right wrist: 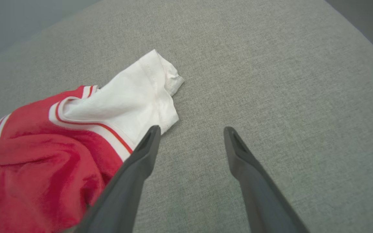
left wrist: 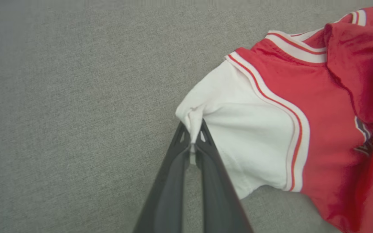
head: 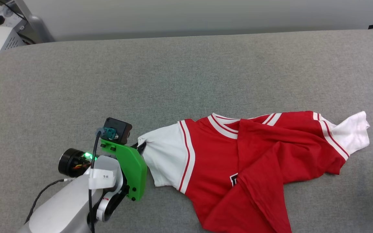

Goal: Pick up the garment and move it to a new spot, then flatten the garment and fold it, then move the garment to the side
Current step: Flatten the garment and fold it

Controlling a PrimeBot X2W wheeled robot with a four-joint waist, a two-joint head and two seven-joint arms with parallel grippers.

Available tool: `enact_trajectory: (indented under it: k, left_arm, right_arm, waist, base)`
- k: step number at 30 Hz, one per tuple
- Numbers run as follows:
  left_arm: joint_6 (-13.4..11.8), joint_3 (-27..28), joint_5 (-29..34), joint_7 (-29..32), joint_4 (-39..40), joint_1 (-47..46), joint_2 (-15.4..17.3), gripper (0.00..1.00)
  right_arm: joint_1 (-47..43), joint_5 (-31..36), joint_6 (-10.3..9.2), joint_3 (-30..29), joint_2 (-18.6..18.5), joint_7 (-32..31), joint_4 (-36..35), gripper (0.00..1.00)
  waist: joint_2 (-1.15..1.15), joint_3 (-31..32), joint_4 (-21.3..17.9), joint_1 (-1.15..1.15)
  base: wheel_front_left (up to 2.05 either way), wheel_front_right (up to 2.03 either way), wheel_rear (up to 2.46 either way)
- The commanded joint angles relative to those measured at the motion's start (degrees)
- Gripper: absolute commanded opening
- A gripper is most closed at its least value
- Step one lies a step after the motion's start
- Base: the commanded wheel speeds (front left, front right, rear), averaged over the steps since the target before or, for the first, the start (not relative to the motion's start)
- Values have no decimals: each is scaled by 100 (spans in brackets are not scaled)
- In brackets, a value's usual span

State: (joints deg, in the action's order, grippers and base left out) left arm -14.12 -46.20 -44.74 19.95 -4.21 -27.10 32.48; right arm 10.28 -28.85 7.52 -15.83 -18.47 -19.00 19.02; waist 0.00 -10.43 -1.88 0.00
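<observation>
The garment [head: 257,152] lies crumpled on the near right part of the grey bench [head: 173,71]. Its red body is bunched and folded over itself, and its white sleeves reach out to left and right. The left pincer [left wrist: 193,131] is clamped tight on the cuff edge of the left sleeve [left wrist: 248,129], with white cloth squeezed between its dark tips. The right pincer [right wrist: 189,131] stands wide and holds nothing, just beside the right sleeve [right wrist: 134,94]. One finger [right wrist: 141,155] overlaps that hem in the wrist view, but I cannot tell whether it touches.
</observation>
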Motion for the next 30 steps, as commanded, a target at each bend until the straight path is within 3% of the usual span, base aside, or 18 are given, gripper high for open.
enact_trajectory:
  k: [1, 13, 20, 24, 25, 26, 27, 30]
  left_arm:
    - [-77, 32, 84, -36, 155, -47, 80, 0]
    - [-296, 3, 413, 28, 985, -338, 154, 0]
    - [-296, -15, 458, -35, 1002, -424, 76, 0]
    - [-290, -5, 441, -99, 969, -421, 43, 0]
    - [-287, -3, 436, -116, 957, -416, 38, 0]
    - [-286, -3, 433, -126, 947, -413, 36, 0]
    - [-284, -4, 430, -135, 934, -409, 34, 0]
    - [-264, -8, 407, -169, 901, -392, 22, 0]
  right_arm:
    - [282, -112, -3, 107, -147, -187, 105, 100]
    - [1824, -702, -3, 1160, -1167, -1273, 1221, 100]
    - [2014, -1079, -3, 1791, -1222, -1561, 1834, 100]
    - [1846, -1405, -3, 2296, -1160, -2153, 2064, 100]
    - [1809, -1485, -3, 2416, -1158, -2273, 2091, 58]
    - [1786, -1547, -3, 2499, -1160, -2345, 2100, 35]
    - [1775, -1634, -3, 2569, -1166, -2358, 2083, 0]
    - [1778, -1903, -3, 2578, -1186, -2284, 2116, 0]
  waist:
    - [0, -128, 68, 0]
    - [0, -722, 346, 0]
    - [0, -869, 439, 0]
    - [0, -859, 440, 0]
    - [0, -846, 434, 0]
    - [0, -837, 429, 0]
    - [0, -823, 422, 0]
    - [0, -756, 407, 0]
  base:
    - [0, 0, 0]
    - [0, 0, 0]
    - [0, 0, 0]
    - [0, 0, 0]
    - [0, 0, 0]
    - [0, 0, 0]
    - [0, 0, 0]
    - [0, 0, 0]
